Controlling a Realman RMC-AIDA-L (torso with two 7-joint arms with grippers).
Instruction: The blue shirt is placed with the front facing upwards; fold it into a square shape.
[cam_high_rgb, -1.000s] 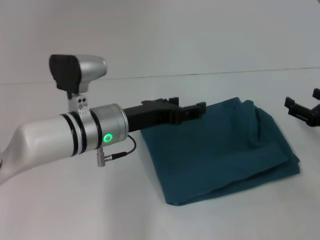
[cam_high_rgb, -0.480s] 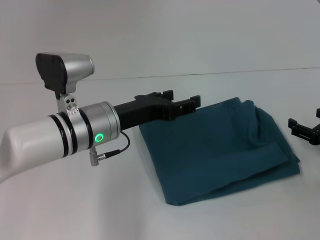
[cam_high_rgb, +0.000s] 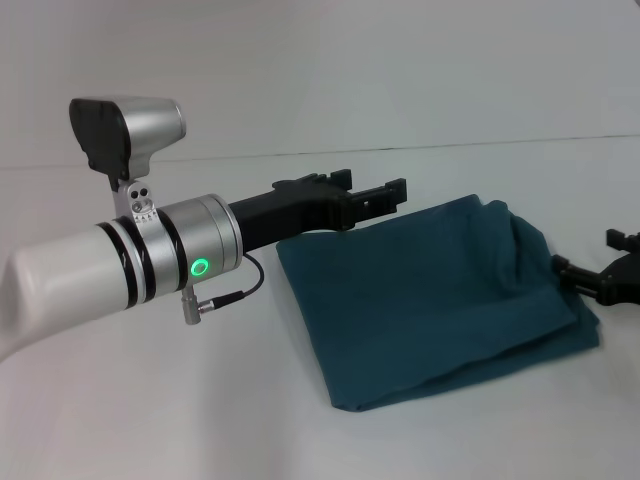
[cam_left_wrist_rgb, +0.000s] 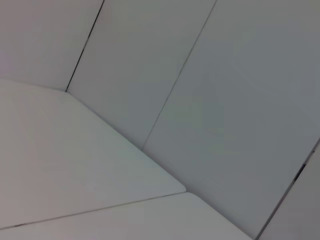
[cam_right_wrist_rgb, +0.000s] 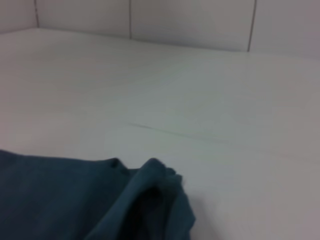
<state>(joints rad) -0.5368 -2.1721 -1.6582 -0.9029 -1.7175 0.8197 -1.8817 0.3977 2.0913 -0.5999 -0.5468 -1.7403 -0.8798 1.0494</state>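
Lay folded into a rough square on the white table (cam_high_rgb: 150, 420), the blue shirt (cam_high_rgb: 440, 300), long axis running from ten to four o'clock. Hovered raised at its ten o'clock corner, the left gripper (cam_high_rgb: 372, 195), fingers parted and empty. Sat at the shirt's three o'clock edge, nearer the bunched fold, the right gripper (cam_high_rgb: 610, 275); its fingers were parted.

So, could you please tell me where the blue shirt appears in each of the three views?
Head view: the folded blue shirt lies right of centre on the white table.
Left wrist view: not in it, only table and wall panels.
Right wrist view: the blue shirt fills the lower left corner.
Shared landmark: the seam where table meets wall.
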